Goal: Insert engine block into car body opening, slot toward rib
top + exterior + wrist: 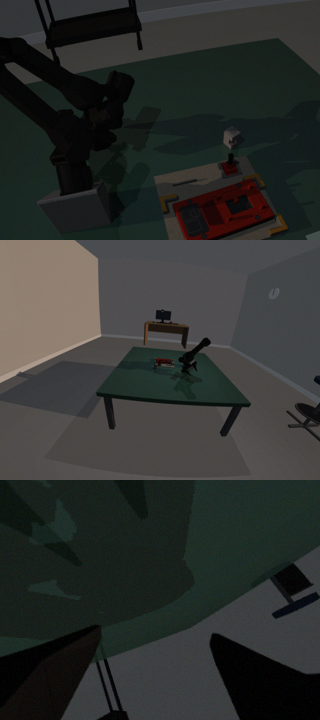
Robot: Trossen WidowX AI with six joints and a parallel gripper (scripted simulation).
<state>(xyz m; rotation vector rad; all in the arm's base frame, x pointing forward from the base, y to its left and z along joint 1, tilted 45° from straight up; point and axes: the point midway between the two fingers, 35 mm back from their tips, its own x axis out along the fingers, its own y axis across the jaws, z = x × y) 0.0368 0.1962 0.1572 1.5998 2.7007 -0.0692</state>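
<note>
Top view: boxy grey engine block (231, 137) (155, 366) with a notched side sits on the green table (206, 77) (155, 384) (235, 525), just past the glossy red car body (213, 210) (164, 360). Exterior: dark angular gripper (107, 135) (193, 372) (157, 635) hangs well apart from the body. Wrist: its tapered fingers are spread, nothing between.

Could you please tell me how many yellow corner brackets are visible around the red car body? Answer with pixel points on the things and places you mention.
3: yellow brackets (163, 204) (260, 178) (281, 227) at three corners of the car body (219, 224); a fourth may lie out of frame.

Words: none I can read | Numbers: none I can read | Wall clock (273, 293): round and white, too small to read any numbers | Red car body (215, 210) (164, 360): no words I can read
</note>
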